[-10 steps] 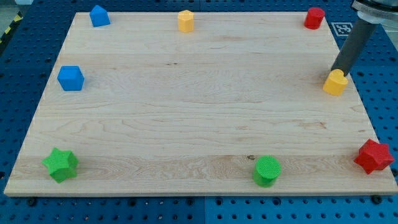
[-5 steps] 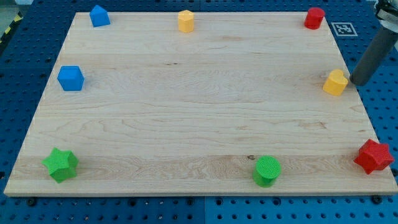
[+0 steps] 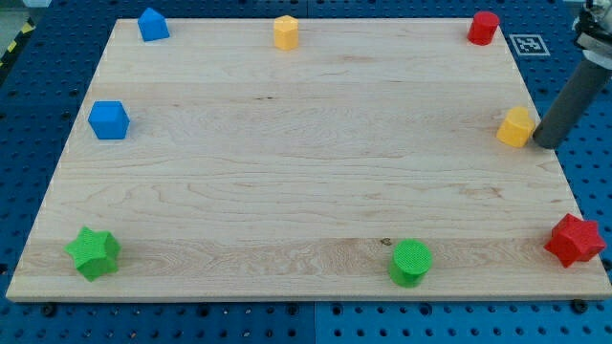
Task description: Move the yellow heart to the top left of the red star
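The yellow heart (image 3: pixel 515 127) sits near the board's right edge, about a third of the way down. The red star (image 3: pixel 574 240) lies at the board's bottom right corner, below and a little right of the heart. My tip (image 3: pixel 543 143) is at the end of the dark rod, just right of the yellow heart and slightly lower, at the board's right edge. It is very close to the heart; I cannot tell if it touches.
Along the top edge are a blue block (image 3: pixel 152 24), a yellow hexagon (image 3: pixel 285 32) and a red block (image 3: pixel 483 28). A blue cube (image 3: pixel 109 119) is at the left. A green star (image 3: pixel 94 252) and a green cylinder (image 3: pixel 411 262) sit near the bottom edge.
My tip has moved from just above the yellow heart out to its right and then down a little. The heart and the other blocks have not moved.
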Robot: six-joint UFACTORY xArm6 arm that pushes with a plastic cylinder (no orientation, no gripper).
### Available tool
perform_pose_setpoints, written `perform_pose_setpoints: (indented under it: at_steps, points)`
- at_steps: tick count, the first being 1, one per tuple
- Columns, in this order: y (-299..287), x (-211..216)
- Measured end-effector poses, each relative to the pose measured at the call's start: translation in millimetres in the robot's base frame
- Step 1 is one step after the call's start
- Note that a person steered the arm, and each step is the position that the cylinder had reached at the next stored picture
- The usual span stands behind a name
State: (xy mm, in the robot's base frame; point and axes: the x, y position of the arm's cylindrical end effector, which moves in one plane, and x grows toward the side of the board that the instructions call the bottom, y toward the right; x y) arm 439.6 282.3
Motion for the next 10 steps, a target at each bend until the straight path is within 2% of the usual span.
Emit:
perform_pose_setpoints:
  at_steps: [4, 6, 8, 10]
  points:
    - [-15.5, -4.5]
    - [-19.5, -16.4]
    - [-49.0, -30.4]
    - [-49.0, -58.3]
